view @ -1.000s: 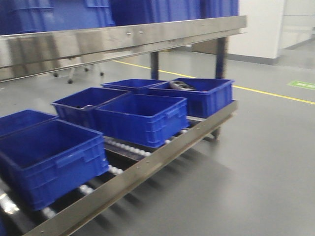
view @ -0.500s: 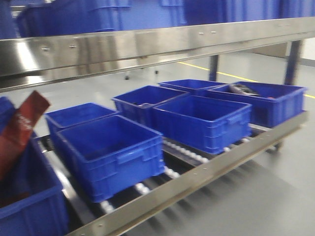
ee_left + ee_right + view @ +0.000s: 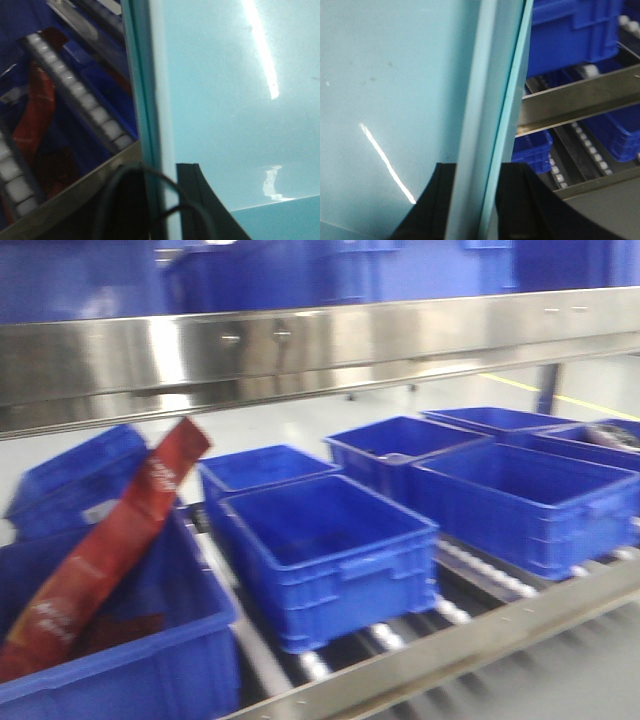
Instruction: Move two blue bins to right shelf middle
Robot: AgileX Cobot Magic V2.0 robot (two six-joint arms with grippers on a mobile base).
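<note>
A pale sky-blue bin fills the left wrist view, and its smooth wall fills the right wrist view. My left gripper is shut on the bin's thick rim, one black finger on each side. My right gripper is shut on the opposite rim the same way. The rim shows a doubled edge; I cannot tell whether a second bin is nested inside. The right shelf shows in the front view as a shiny steel front rail with a roller level below it.
Dark royal-blue bins sit in rows on the lower rollers. One at the near left holds a red packet. More dark bins stand above the rail. Roller tracks and a steel rail lie below the held bin.
The front view has swept left along the rack, so the dark bins have slid right in the frame. The bin with the red packet has come into view at the left.
</note>
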